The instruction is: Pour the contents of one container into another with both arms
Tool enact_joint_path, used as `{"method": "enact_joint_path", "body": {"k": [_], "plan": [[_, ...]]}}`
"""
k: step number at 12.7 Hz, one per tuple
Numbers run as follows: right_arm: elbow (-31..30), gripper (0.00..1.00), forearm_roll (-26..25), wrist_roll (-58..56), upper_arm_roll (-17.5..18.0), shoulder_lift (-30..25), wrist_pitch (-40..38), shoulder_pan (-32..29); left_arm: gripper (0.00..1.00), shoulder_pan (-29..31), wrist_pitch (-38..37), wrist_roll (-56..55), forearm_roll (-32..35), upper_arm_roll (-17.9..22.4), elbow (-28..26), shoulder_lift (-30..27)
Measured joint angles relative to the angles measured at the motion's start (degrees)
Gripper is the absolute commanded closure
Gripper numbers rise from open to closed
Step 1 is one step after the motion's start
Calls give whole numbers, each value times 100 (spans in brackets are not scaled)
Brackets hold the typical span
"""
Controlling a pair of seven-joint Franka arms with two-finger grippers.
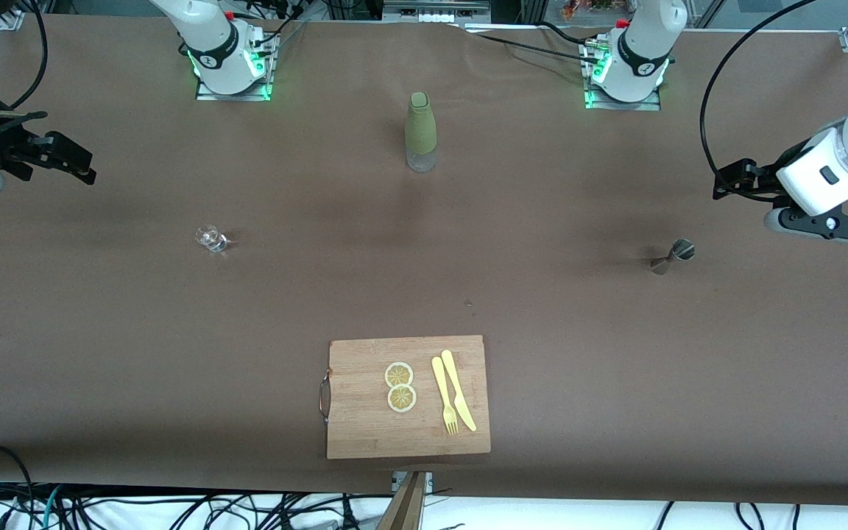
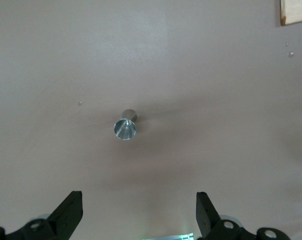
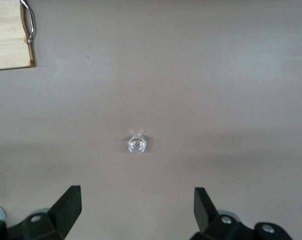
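A small metal jigger (image 1: 673, 256) stands on the brown table toward the left arm's end. In the left wrist view the jigger (image 2: 125, 128) shows its open cup. My left gripper (image 1: 729, 180) hangs open over bare table close to the jigger, and nothing sits between the left gripper's (image 2: 139, 210) fingers. A small clear glass (image 1: 210, 238) stands toward the right arm's end. That same glass (image 3: 137, 144) shows in the right wrist view. My right gripper (image 1: 78, 163) hovers open over the table's end near the glass, and the right gripper (image 3: 137, 207) holds nothing.
A tall bottle (image 1: 421, 131) with an olive-green sleeve stands upright mid-table, farther from the front camera. Nearer the camera lies a wooden cutting board (image 1: 365, 412) with two lemon slices (image 1: 400, 386), a yellow fork (image 1: 444, 394) and knife (image 1: 459, 389). Board corners show in the wrist views.
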Motion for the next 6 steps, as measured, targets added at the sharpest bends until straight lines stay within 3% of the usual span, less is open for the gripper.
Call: {"method": "enact_joint_path", "body": {"k": [6], "plan": [[-8, 0, 0, 0, -2, 0, -10, 0, 0, 69, 361, 1, 0, 0, -7, 19]]}}
